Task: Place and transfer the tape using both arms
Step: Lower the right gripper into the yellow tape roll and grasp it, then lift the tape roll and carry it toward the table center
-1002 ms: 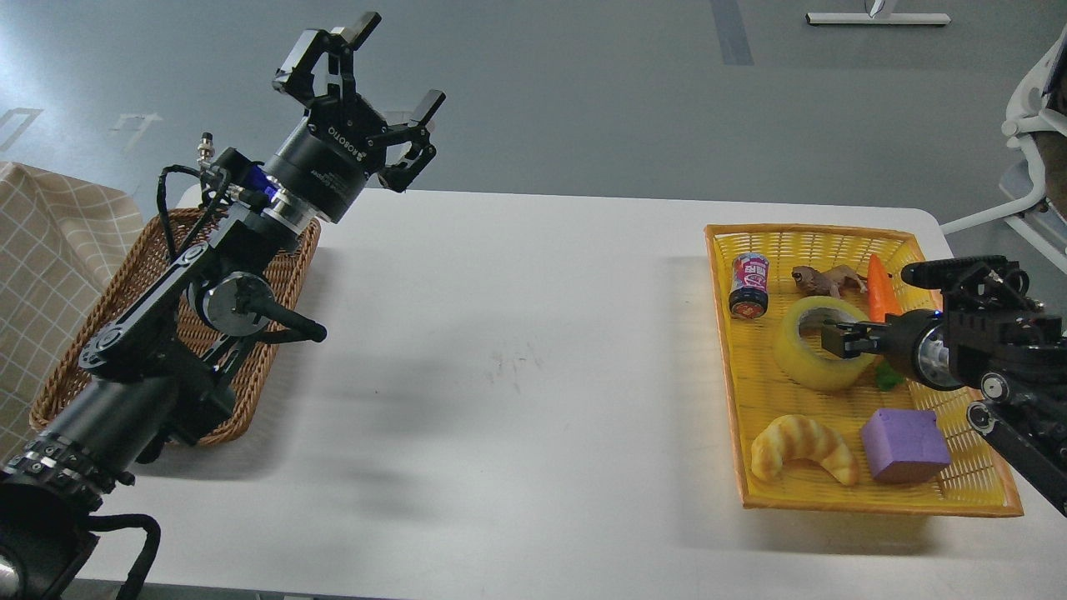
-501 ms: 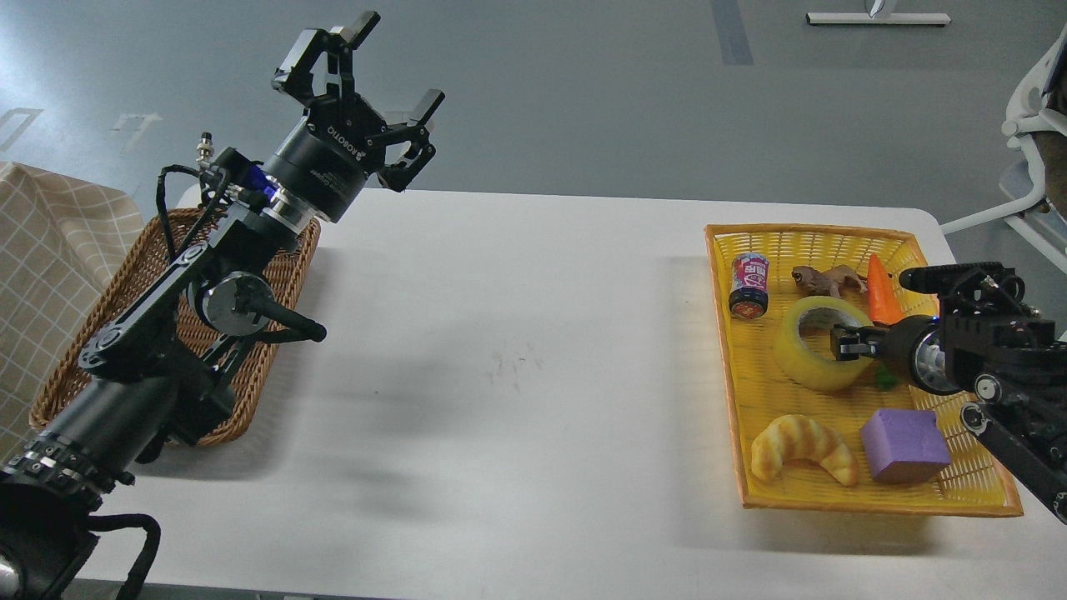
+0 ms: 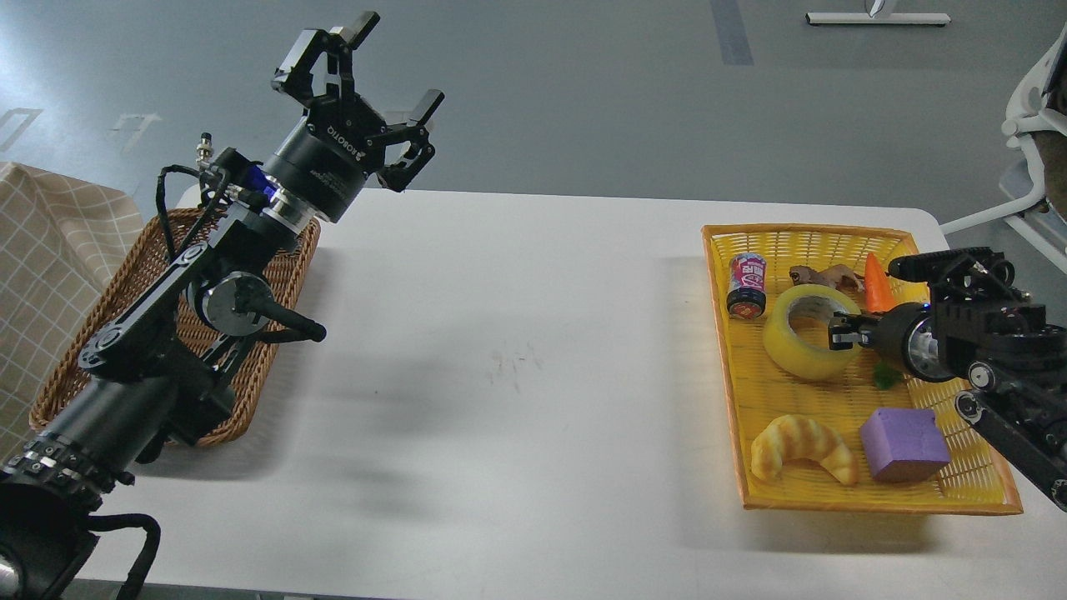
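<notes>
The tape [image 3: 800,340], a yellow translucent roll with a pale core, sits tilted in the yellow tray [image 3: 727,375] at the table's right side. My right gripper [image 3: 838,331] comes in from the right and is shut on the roll's right rim, one finger inside the core. My left gripper [image 3: 379,71] is open and empty, raised high over the far end of the brown wicker basket [image 3: 292,267] at the table's left.
The tray also holds a small bottle [image 3: 748,286], a small brown toy animal, an orange carrot [image 3: 875,283], a croissant [image 3: 800,446] and a purple block [image 3: 904,444]. The white table [image 3: 517,375] lies between basket and tray. A checked cloth [image 3: 58,258] hangs at left.
My right gripper has closed on the tape's rim and pulled the roll up and a little to the left; the tray shifted slightly. The left arm has not moved.
</notes>
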### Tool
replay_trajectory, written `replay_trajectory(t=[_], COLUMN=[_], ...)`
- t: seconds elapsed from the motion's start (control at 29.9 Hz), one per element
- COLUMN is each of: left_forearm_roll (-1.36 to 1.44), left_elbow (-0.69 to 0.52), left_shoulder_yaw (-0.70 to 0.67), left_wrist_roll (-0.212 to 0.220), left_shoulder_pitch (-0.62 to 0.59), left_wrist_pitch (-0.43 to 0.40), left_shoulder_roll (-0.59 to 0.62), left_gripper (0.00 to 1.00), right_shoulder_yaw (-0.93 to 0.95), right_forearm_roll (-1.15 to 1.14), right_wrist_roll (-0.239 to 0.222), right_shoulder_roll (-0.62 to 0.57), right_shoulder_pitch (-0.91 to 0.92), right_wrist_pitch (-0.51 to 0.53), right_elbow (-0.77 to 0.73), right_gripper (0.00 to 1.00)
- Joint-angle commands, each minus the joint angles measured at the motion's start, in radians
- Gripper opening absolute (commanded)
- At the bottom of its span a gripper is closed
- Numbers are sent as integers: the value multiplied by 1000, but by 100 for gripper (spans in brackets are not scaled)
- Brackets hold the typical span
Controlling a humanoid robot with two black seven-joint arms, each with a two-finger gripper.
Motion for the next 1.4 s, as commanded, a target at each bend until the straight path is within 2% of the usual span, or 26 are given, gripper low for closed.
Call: replay_trajectory(t=[0.0, 0.37, 0.7, 1.17, 1.37], left_forearm_roll=[0, -2, -2, -2, -2], left_elbow=[0, 0, 0, 0, 0], left_shoulder_yaw=[1, -5, -6, -8, -6], left_wrist_roll=[0, 0, 0, 0, 0], left_shoulder_pitch=[2, 0, 0, -2, -3], left_wrist_pitch=[0, 0, 0, 0, 0], left_shoulder_roll=[-2, 0, 0, -9, -9], left_gripper=[98, 98, 98, 98, 98], right_shoulder_yaw=[6, 9, 17, -51, -121], right_forearm_roll=[31, 141, 146, 132, 132], right_wrist_roll=[3, 3, 3, -3, -5], right_shoulder_roll=[-62, -240, -222, 8, 132], right_shoulder_pitch=[0, 0, 71, 157, 209], right_wrist_pitch=[0, 0, 0, 0, 0], right_elbow=[71, 321, 367, 336, 214], right_gripper=[0, 0, 0, 0, 0])
